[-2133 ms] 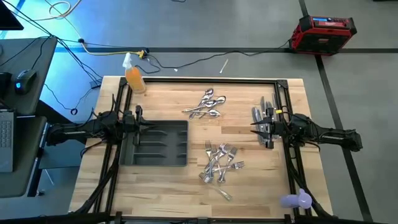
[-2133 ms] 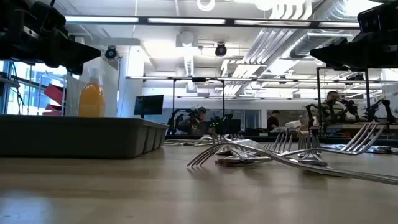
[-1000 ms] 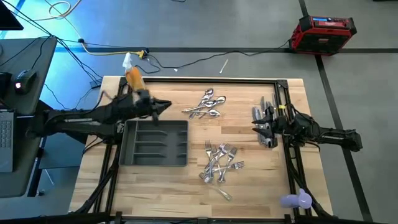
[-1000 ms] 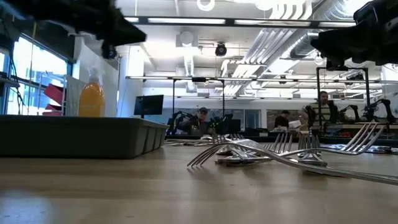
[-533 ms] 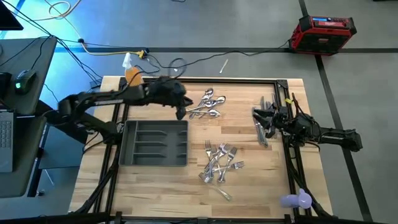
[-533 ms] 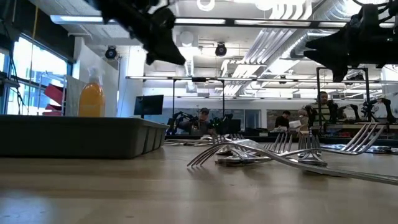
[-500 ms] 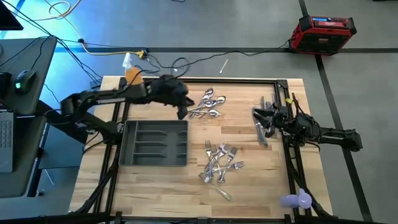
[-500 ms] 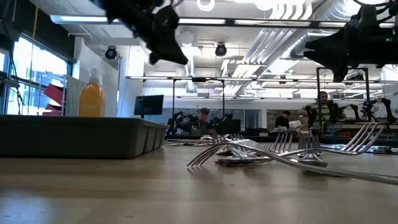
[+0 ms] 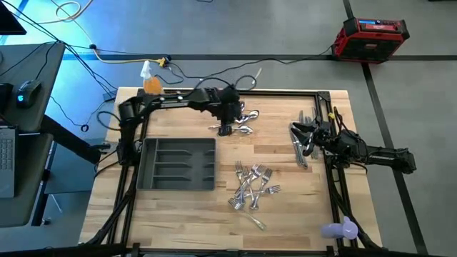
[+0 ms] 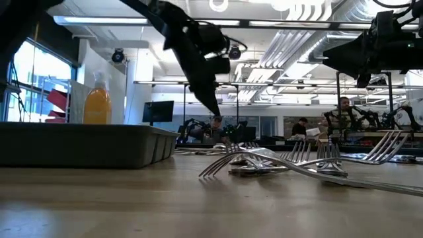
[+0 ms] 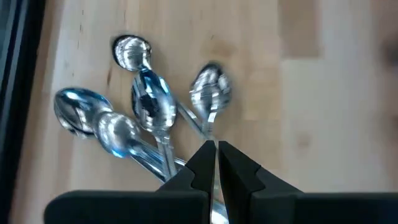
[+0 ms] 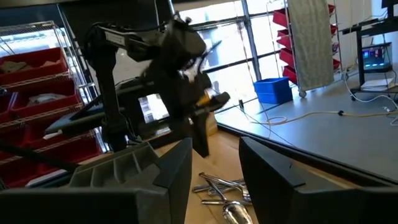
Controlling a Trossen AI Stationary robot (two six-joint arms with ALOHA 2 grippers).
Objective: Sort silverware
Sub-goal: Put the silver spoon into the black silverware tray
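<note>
Three heaps of silverware lie flat on the wooden table: spoons (image 9: 241,118) toward the far edge, forks (image 9: 253,187) in the middle, knives (image 9: 299,148) at the right. The dark grey tray (image 9: 178,164) sits left of the forks. My left gripper (image 9: 226,130) hangs shut over the near-left end of the spoon heap, tip pointing down, and in the low view (image 10: 215,114) it is above table level. In the left wrist view (image 11: 216,163) the spoons (image 11: 149,106) lie just beyond it. My right gripper (image 12: 214,168) is open and level over the knives.
An orange bottle (image 9: 152,86) stands at the table's far left corner. A purple object (image 9: 341,230) sits at the near right corner. One stray piece of silverware (image 9: 255,223) lies near the forks. Dark frame rails run along the table's left and right sides.
My left arm has swung from over the tray's far side toward the table's right, reaching the spoon heap, and its gripper has tipped to point down and come lower. My right gripper has stayed over the knives.
</note>
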